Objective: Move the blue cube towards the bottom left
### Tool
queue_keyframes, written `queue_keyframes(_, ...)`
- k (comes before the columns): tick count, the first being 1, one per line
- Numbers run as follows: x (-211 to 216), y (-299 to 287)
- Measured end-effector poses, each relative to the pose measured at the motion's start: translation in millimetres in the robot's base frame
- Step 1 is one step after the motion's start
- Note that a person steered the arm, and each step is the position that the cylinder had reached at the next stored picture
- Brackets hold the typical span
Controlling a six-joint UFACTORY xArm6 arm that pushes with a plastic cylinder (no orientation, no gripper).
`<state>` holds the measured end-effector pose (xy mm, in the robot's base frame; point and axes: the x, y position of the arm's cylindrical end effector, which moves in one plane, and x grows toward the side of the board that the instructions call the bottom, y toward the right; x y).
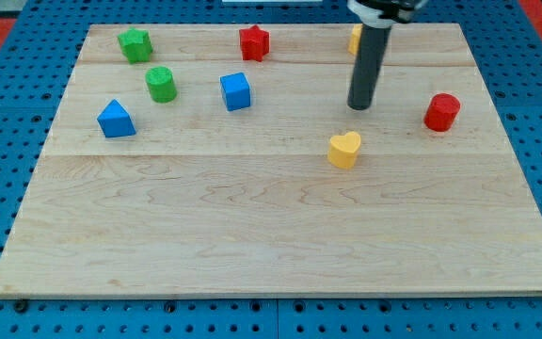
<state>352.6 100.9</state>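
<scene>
The blue cube (pixel 236 91) sits on the wooden board (pixel 280 235) in the upper middle-left. My tip (pixel 359 105) is well to the cube's right, at about the same height in the view, not touching any block. A yellow heart (pixel 344 149) lies just below and left of the tip. A yellow block (pixel 355 38) is partly hidden behind the rod near the view's top.
A blue triangular block (pixel 115 120) and a green cylinder (pixel 161 84) lie left of the cube. A green star (pixel 135 44) is at the top left, a red star (pixel 254 41) above the cube, a red cylinder (pixel 442 112) at the right.
</scene>
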Motion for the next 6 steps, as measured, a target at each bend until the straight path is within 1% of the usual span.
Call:
queue_keyframes(1, -30, -35)
queue_keyframes(2, -48, -86)
queue_keyframes(3, -33, -150)
queue_keyframes(4, -33, -171)
queue_keyframes(5, -1, -182)
queue_keyframes(6, 40, -210)
